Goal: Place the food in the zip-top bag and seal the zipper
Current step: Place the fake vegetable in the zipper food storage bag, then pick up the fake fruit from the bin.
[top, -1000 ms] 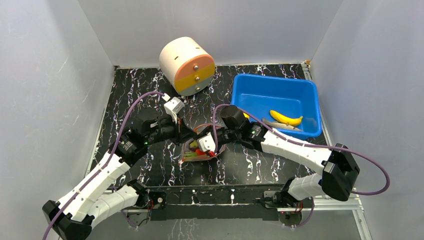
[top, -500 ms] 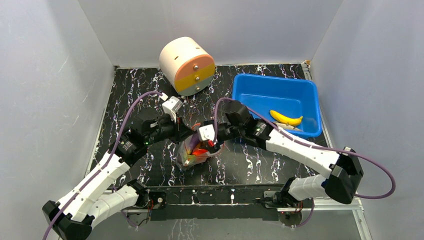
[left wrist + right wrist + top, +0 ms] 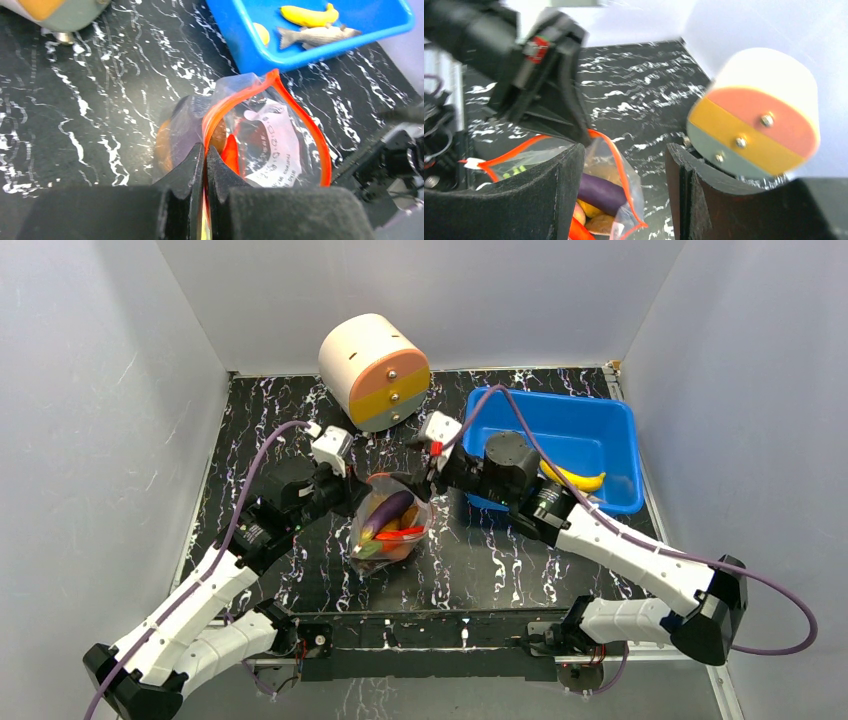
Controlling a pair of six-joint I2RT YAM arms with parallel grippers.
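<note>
The zip-top bag (image 3: 392, 527) stands mid-table with its mouth open. It holds a purple eggplant (image 3: 391, 511), a red piece (image 3: 401, 535) and other food. My left gripper (image 3: 357, 498) is shut on the bag's rim, pinching the red-orange zipper (image 3: 274, 85) between its fingertips (image 3: 196, 161). My right gripper (image 3: 430, 471) hangs open and empty just right of the bag, above the table. In the right wrist view its fingers (image 3: 553, 192) frame the eggplant (image 3: 602, 193) below. A yellow banana (image 3: 574, 478) lies in the blue bin (image 3: 612, 420).
The cream-and-orange cylinder (image 3: 375, 371) lies on its side at the back, close behind both grippers. The bin at the back right also holds a grey toy fish (image 3: 316, 35) and a small yellow piece (image 3: 261, 34). Grey walls enclose the table.
My right gripper has opened, lifted out of the bag and drawn back toward the bin. The bag has come upright with its mouth wider, and the left gripper has kept its hold.
</note>
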